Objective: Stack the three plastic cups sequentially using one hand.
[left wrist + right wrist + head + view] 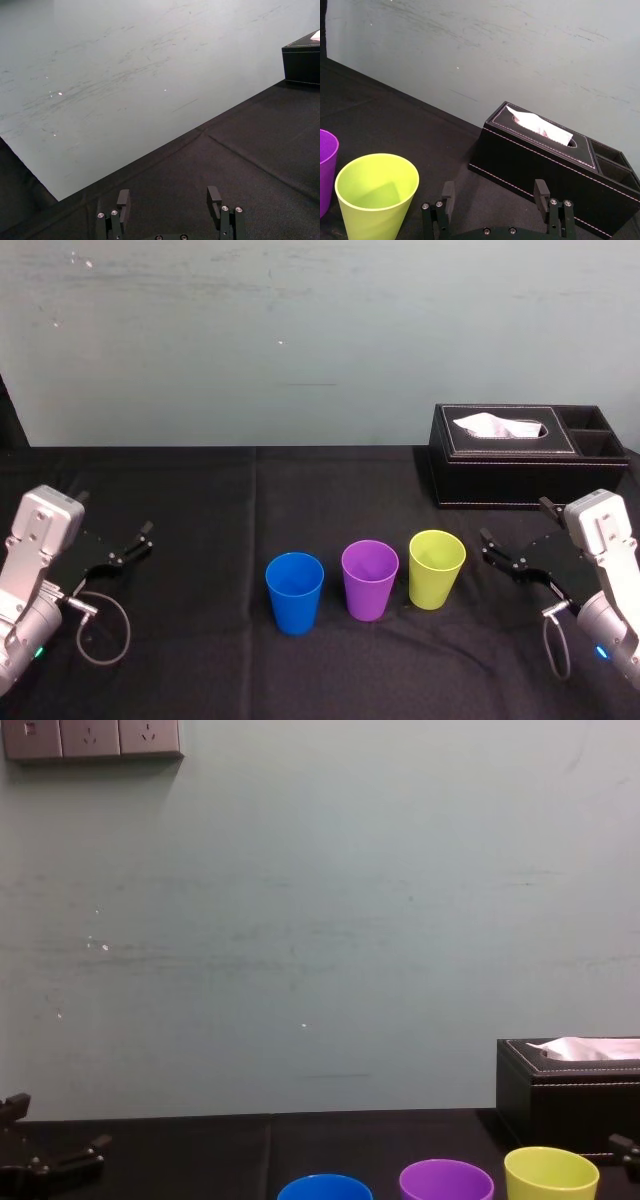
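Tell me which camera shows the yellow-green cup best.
Head view: the yellow-green cup stands whole, rim to base, beside the purple cup. The right wrist view has it close but cuts off its base; the chest view catches just its top.

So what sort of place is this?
Probably an indoor lab bench: black-clothed table, bare pale wall with power sockets, tissue box. Left hand and right hand sit open at its sides.

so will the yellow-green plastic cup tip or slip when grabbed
The round yellow-green plastic cup is empty, so probably light. Its base is narrower than its rim, so a nudge could tip it. Smooth walls may slip.
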